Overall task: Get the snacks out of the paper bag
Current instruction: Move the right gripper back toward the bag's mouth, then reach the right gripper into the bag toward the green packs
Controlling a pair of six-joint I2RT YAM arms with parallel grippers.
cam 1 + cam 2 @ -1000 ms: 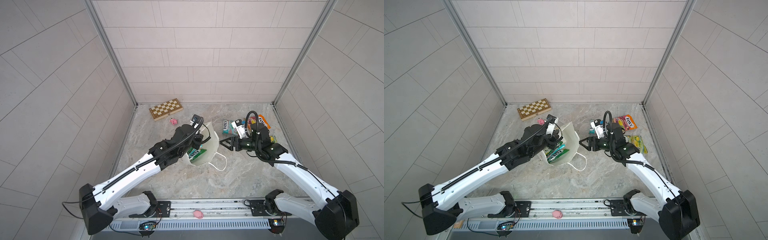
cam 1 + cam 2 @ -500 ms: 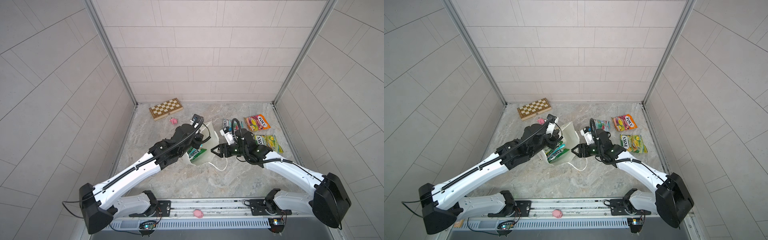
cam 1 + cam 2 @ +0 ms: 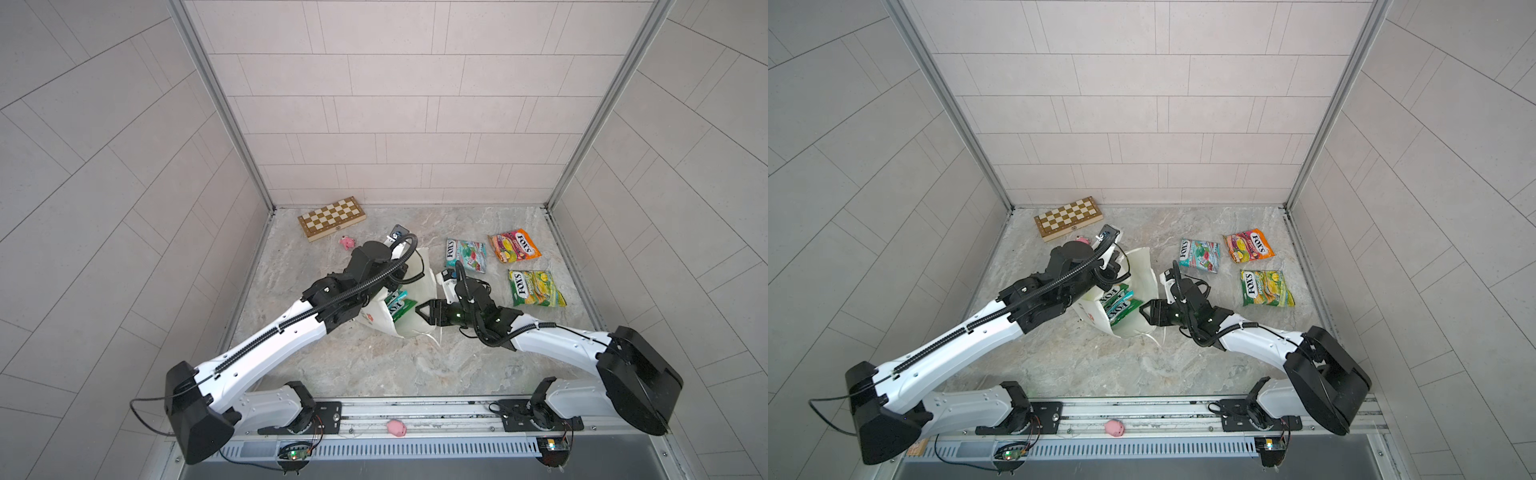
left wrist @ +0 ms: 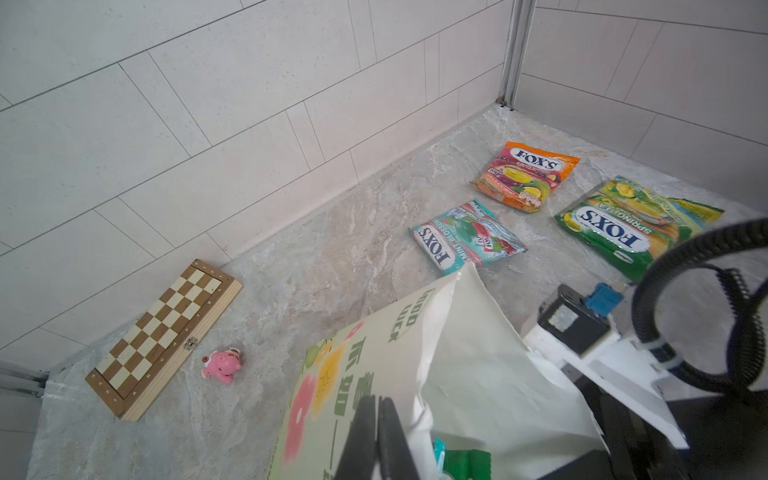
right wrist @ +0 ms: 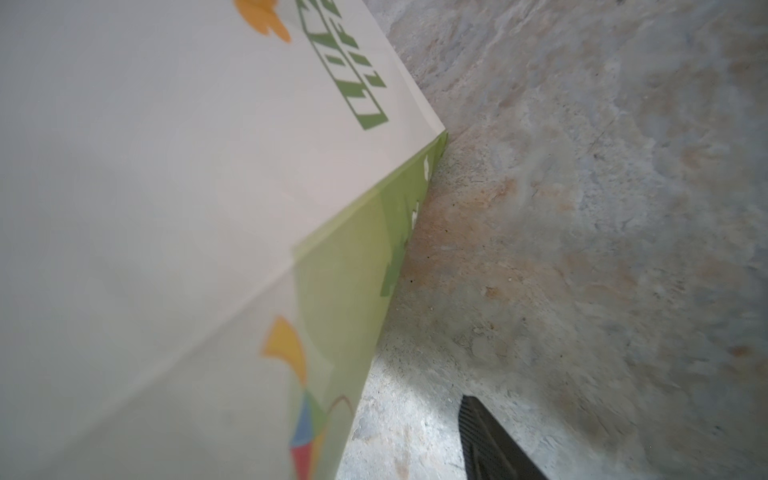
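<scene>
Snacks (image 3: 399, 306) remaining inside the paper bag (image 3: 419, 279): two packets (image 3: 1119, 306), seen through the open mouth in both top views. Three more lie flat on the table (image 3: 415, 374), well apart from the bag on the right arm's side: teal packet (image 3: 466, 255), orange-pink packet (image 3: 514, 247), green-yellow packet (image 3: 536, 288). The right gripper (image 3: 423, 311) is at the bag's rim, jaws spread and holding nothing. The two packets lie just past its tips, toward the left arm. Their long axis slants across the gripper's line of approach, not along it. The right arm is the nearer free one. "FOX'S" reads on all five.

Left wrist view: the left gripper (image 4: 377, 405) has its fingers (image 4: 359, 436) pressed together on the bag's printed wall, apparently pinching the paper near the rim. A green packet corner shows inside, just beside them. Legible: "GOOD LUCK" in green on the bag; "FOX'S MINT BLOSSOM" on the teal packet; "FOX'S SPRING TEA" on the green-yellow one.

Right wrist view: one finger (image 5: 486, 440) shows over bare table; the bag's outer wall fills the rest and hides its partner. Green lettering near the corner is cut off; "LIFE" is probable
</scene>
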